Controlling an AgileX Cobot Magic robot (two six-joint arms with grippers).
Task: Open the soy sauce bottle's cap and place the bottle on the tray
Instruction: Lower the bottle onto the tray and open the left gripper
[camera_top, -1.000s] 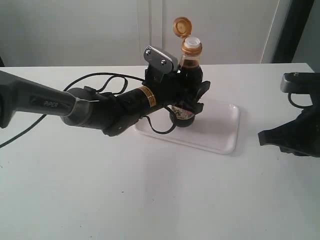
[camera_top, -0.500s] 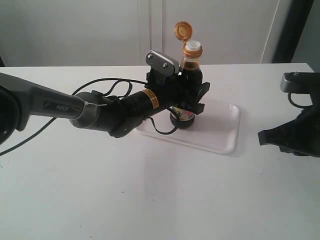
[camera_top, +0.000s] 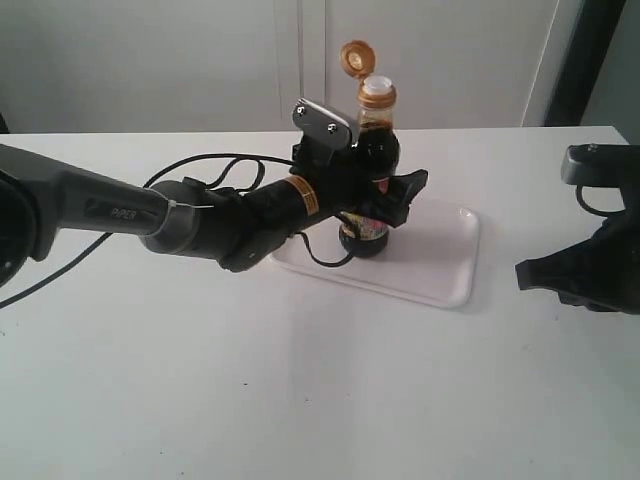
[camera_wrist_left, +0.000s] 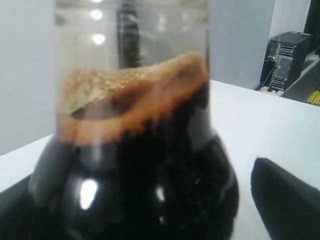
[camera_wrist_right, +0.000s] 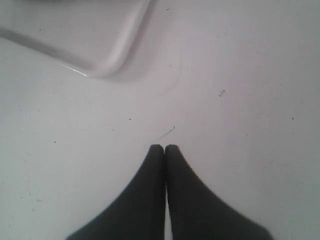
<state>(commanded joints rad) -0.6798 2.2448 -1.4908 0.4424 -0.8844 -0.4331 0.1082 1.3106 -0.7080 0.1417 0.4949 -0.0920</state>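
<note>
The soy sauce bottle (camera_top: 368, 150) stands upright on the white tray (camera_top: 440, 260). Its orange-brown cap (camera_top: 353, 55) is flipped up and back off the white spout. My left gripper (camera_top: 385, 200) is round the bottle's body with its jaws spread. In the left wrist view the dark bottle (camera_wrist_left: 150, 165) fills the frame, and a strip of white shows between it and one black finger (camera_wrist_left: 287, 200). My right gripper (camera_top: 530, 272) hangs low over the table, right of the tray, shut (camera_wrist_right: 164, 147) with nothing in it.
The white table (camera_top: 300, 400) stretches toward the front and left. A black cable (camera_top: 200, 160) loops behind the left arm. The tray's rounded corner (camera_wrist_right: 107, 67) lies just ahead of the right fingertips.
The bottle has gone from tilted to upright on the tray. The left gripper's jaws have spread, one finger now standing clear of the glass. The right arm has not moved.
</note>
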